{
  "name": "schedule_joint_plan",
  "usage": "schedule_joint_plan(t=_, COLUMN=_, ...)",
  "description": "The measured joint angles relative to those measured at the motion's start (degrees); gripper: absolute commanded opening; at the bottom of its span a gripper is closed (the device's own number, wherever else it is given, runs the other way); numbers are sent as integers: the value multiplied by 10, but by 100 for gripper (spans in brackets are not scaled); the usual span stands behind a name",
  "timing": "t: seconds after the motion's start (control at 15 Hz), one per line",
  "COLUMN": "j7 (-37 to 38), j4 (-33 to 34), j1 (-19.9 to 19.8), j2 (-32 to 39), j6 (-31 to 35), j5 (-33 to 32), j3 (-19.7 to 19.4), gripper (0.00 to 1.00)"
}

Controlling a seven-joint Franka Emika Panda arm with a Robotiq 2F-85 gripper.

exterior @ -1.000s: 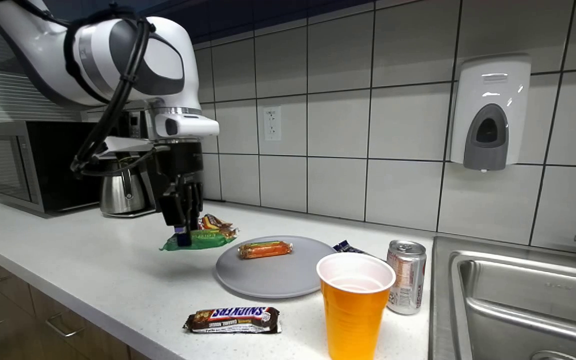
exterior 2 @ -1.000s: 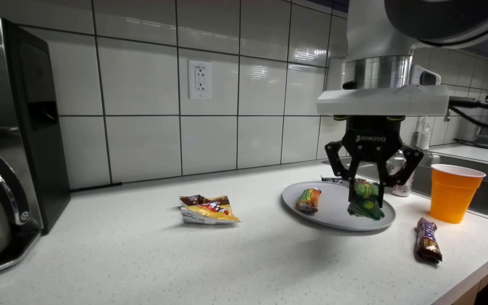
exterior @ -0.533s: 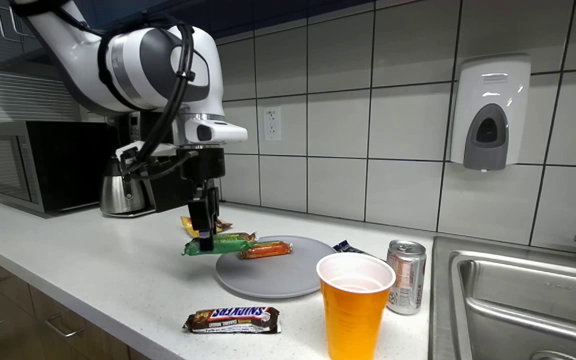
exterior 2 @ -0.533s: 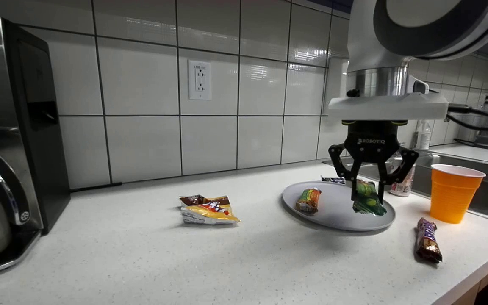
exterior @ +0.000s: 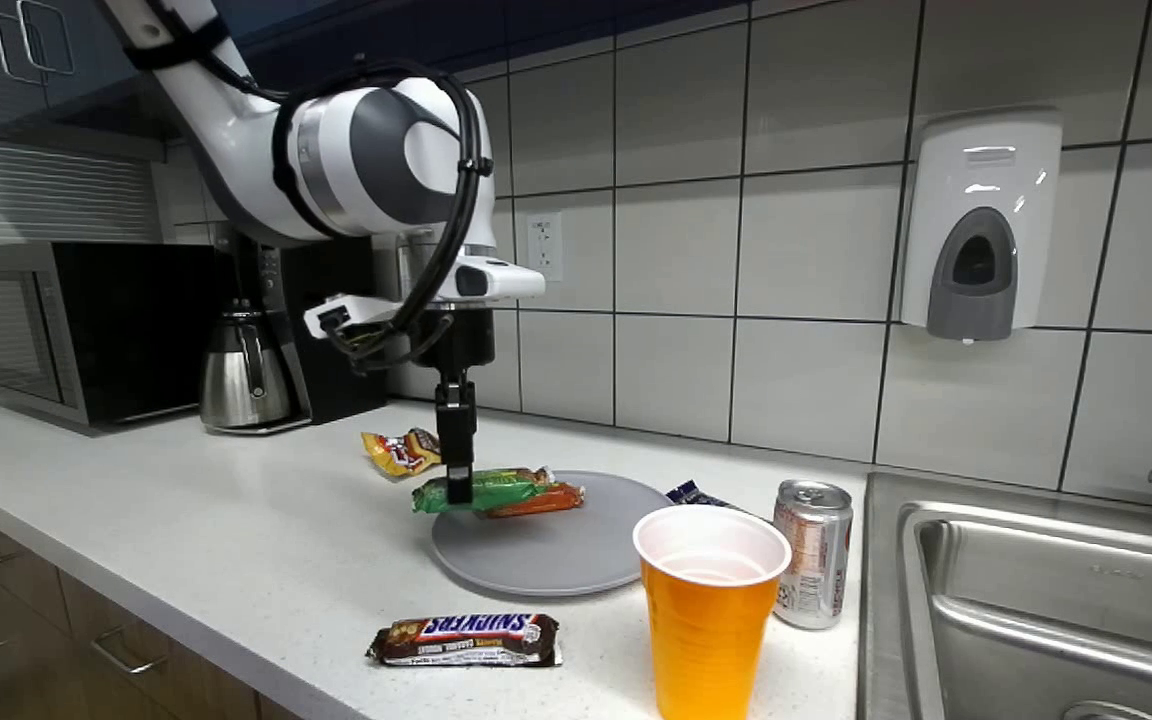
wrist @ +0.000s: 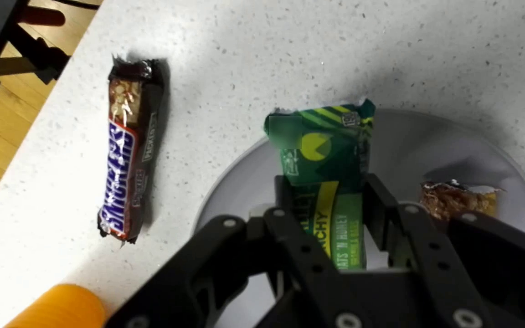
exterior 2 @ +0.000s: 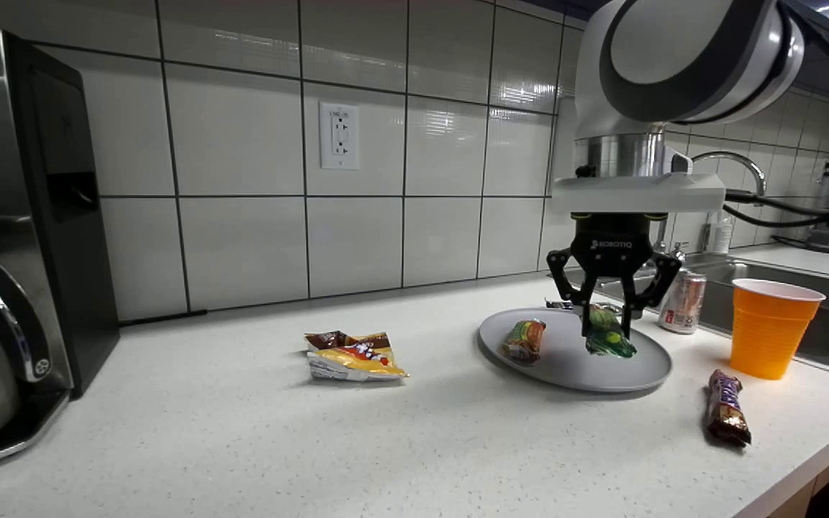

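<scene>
Green wrapping covers the Oats 'n Honey granola bar (wrist: 328, 187), which is pinched between the two fingers of the black Robotiq gripper (exterior 2: 606, 331). In the wrist view one finger flanks it at 9 o'clock and one at 3 o'clock; its sealed end juts past the fingertips towards 12 o'clock, and the rest runs back between the fingers towards 6 o'clock. Both exterior views show the granola bar held over the grey plate (exterior 2: 565, 372); whether its underside touches the plate cannot be told. On that plate, near the gripper, lies an orange-wrapped snack bar (exterior 2: 527, 338), at 9 o'clock from the gripper in an exterior view. In that view a yellow candy packet (exterior 2: 357, 363) lies on the speckled white counter (exterior 2: 314, 453), well apart, farther out at 9 o'clock; a Snickers bar (exterior 2: 728, 408) lies at 4 o'clock, an orange plastic cup (exterior 2: 774, 331) stands upright at 3 o'clock, and a silver drinks can (exterior 2: 684, 303) stands between 2 and 3 o'clock, near the steel sink (exterior: 891, 620).
</scene>
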Motion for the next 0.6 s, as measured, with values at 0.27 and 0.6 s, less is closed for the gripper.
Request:
schedule_joint_plan(t=0.27, j7=-17, j4=29, j1=0, j2=33, j6=0, j5=0, j3=-6, gripper=16)
schedule_joint_plan(t=0.6, j7=-26, j4=59, j1=0, j2=68, j6=1, j5=0, j3=-11, gripper=16)
